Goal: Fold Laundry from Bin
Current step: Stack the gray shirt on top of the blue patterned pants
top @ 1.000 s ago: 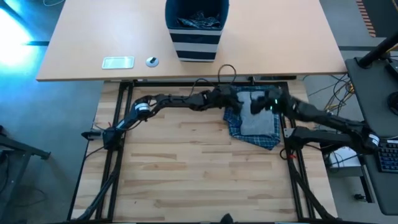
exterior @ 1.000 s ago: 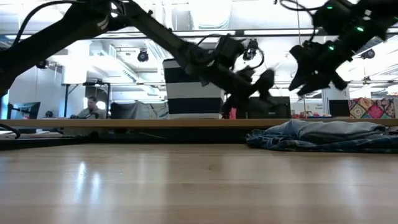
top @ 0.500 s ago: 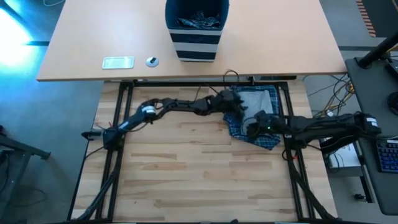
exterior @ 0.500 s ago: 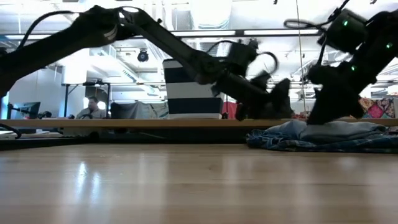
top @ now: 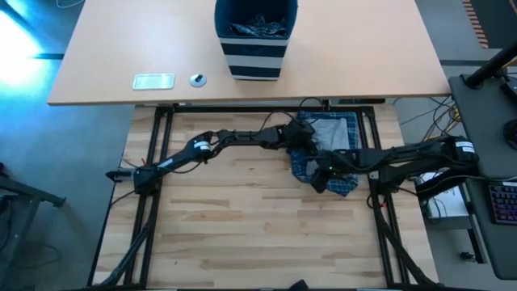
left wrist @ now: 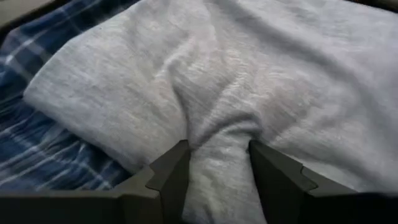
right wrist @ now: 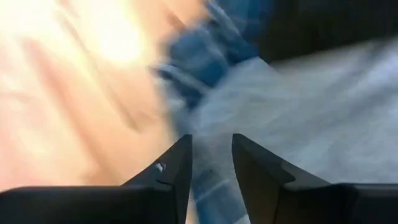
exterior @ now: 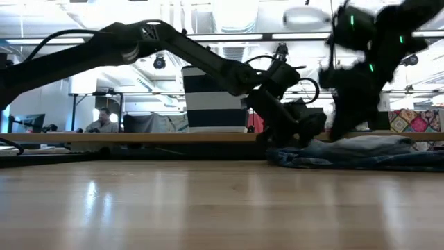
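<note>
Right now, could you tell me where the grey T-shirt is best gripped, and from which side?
Judging by its pose, take the grey T-shirt at the raised fold the left gripper is pinching, coming from above. It lies flat on the plaid garment, so only a bunched ridge gives the fingers purchase without catching the plaid.

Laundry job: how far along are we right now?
Done: plaid garment and grey T-shirt stacked on the table. In hand: left gripper pinches a fold of the T-shirt; right gripper is at the pile's near edge, grip unclear. Left: more laundry in the bin.
</note>
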Robot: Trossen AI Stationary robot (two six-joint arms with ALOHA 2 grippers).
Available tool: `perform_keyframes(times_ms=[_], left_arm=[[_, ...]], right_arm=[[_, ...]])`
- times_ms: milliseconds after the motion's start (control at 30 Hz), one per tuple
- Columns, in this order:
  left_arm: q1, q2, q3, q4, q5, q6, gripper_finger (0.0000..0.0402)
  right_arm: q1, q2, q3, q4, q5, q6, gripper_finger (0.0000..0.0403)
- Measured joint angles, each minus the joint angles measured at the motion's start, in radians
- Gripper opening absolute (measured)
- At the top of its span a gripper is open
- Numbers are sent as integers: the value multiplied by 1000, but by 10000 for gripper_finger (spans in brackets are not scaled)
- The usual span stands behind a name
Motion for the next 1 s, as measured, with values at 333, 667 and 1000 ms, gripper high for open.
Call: perform_keyframes(times_ms=[333, 667, 1000], left_arm=[[0, -54, 101, -127, -37, 70, 105], [-55, -125, 101, -179, -36, 67, 74], [-60, -370, 101, -292, -116, 118, 37]], right_arm=[[14, -167, 97, -264, 171, 59, 125], [-134, -214, -71, -414, 114, 339, 114], [-271, -166, 29, -373, 28, 168, 109]])
